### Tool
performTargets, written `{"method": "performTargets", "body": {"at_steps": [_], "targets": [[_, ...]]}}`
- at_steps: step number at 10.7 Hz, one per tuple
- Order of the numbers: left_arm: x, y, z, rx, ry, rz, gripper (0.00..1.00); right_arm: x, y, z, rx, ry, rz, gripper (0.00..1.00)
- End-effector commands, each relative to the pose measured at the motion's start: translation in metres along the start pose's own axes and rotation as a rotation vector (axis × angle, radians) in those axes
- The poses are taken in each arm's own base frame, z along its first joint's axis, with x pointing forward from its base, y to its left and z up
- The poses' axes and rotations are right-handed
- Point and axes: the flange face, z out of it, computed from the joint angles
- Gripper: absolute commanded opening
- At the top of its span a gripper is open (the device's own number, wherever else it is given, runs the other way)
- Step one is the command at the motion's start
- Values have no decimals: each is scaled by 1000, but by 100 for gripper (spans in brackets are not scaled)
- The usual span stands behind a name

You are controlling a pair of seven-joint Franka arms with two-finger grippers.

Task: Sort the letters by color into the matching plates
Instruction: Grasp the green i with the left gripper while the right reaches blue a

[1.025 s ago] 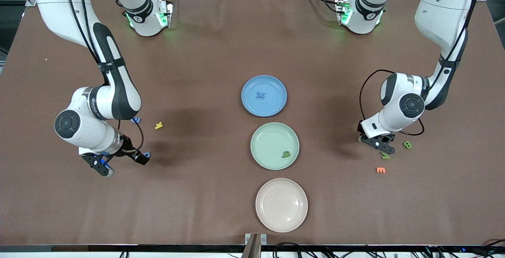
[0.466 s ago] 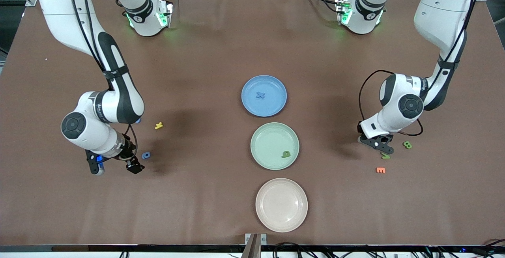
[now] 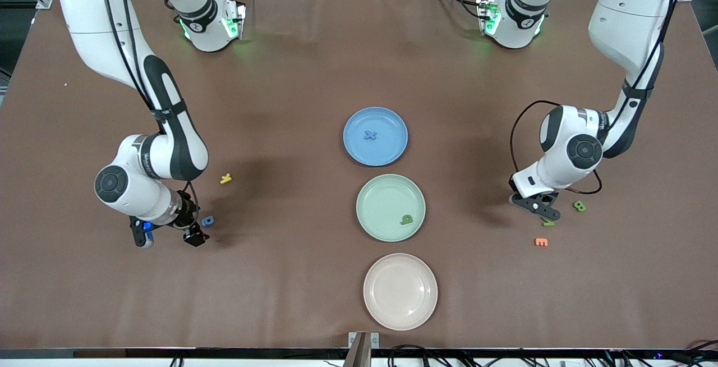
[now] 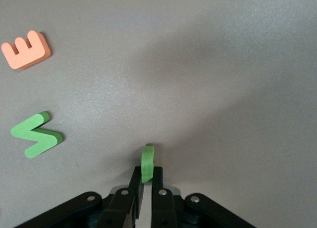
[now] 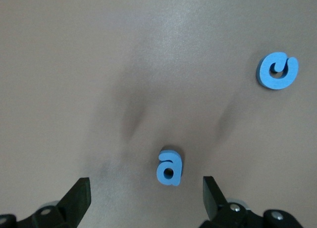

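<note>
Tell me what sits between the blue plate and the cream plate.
The green plate lies between the blue plate and the cream plate, holding one green letter; the front view shows it.

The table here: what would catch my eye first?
Three plates in a row mid-table: blue plate holding a blue letter, mint green plate holding a green one, empty beige plate nearest the camera. The left gripper pinches a green letter at its end; the right gripper hangs open over a blue letter a.

Both Franka arms were glossy white with black joint bands and round black caps, black cables looped along them, green lights glowed at their bases, and the fingers were black with silver screws.
</note>
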Motion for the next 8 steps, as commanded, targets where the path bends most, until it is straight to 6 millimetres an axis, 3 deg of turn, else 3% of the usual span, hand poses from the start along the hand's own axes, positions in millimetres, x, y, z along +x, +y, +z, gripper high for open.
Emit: {"method": "performTargets", "body": {"at_steps": [1, 4, 7, 8], "targets": [[7, 1, -2, 4, 17, -8, 0, 4, 5, 14, 3, -8, 21, 100], [19, -6, -19, 18, 56, -7, 0, 1, 14, 30, 16, 11, 0, 97], [68, 33, -63, -21, 140, 3, 0, -4, 13, 35, 10, 9, -24, 70], [85, 59, -70, -44, 158, -6, 0, -5, 13, 36, 8, 9, -33, 56]]}}
